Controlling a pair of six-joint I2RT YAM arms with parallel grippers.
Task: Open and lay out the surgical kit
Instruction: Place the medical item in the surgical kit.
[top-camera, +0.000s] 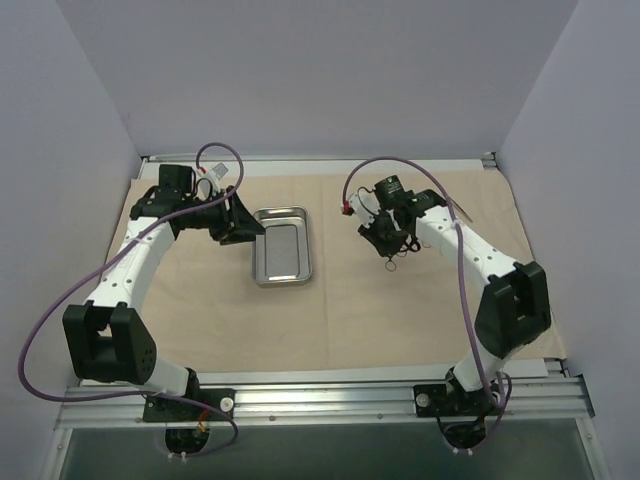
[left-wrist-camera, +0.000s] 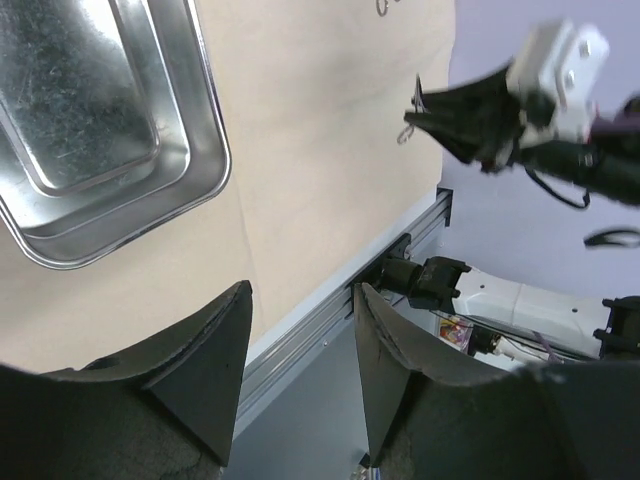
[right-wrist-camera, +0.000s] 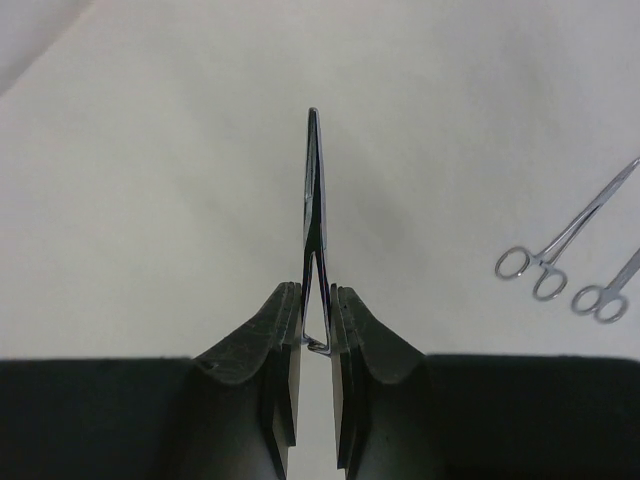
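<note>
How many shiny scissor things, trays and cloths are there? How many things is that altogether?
Scissor-like instruments: 3 (held instrument in the right gripper; loose instrument on the cloth; cut-off instrument at the picture's edge)
Steel tray: 1
Beige cloth: 1
Total: 5

Spread flat beneath everything, cloth (top-camera: 350, 320), with tray (top-camera: 283, 246) lying on it toward 10 o'clock of its centre, long side running 12 to 6. At 10 o'clock of tray, just beside its far-left corner, left gripper (left-wrist-camera: 301, 287), fingers apart around nothing; at 3 o'clock of tray, well apart from it, right gripper (right-wrist-camera: 316, 292) above cloth, instrument (right-wrist-camera: 313, 200) pinched between its fingers and pointing straight ahead. In right wrist view, at 3 o'clock of that instrument, lying on cloth: forceps (right-wrist-camera: 541, 262), with second forceps (right-wrist-camera: 600, 300) just beside at 4 o'clock.
</note>
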